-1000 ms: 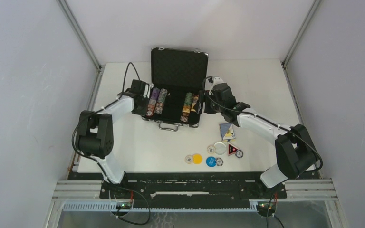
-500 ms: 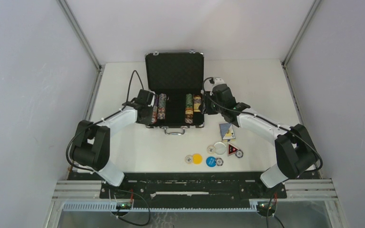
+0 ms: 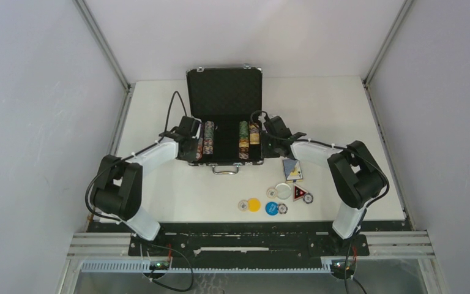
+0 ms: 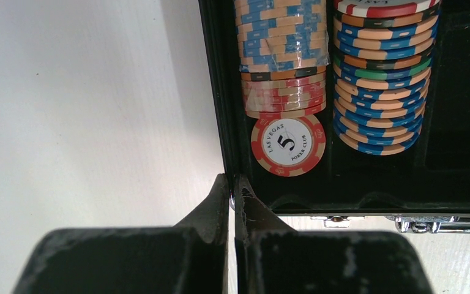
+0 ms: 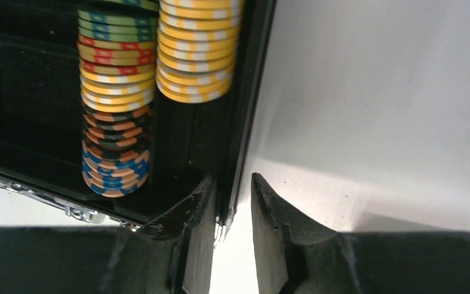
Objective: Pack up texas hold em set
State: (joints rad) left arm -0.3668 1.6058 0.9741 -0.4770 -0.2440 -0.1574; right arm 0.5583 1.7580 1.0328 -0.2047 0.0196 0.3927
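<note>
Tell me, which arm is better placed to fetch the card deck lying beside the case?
The right arm, probably: the card deck lies on its side, close by, while the left arm has its jaws shut on the opposite wall of the case.

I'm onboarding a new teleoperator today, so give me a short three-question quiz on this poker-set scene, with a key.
1. True or false: the lid of the briefcase is shut.
2. Where is the card deck? A) inside the briefcase B) on the table, right of the briefcase C) left of the briefcase
3. Which gripper stands open astride a briefcase wall?

Key
1. False: the lid stands open.
2. B
3. The right gripper. The left gripper is shut on the briefcase's left wall.
</note>
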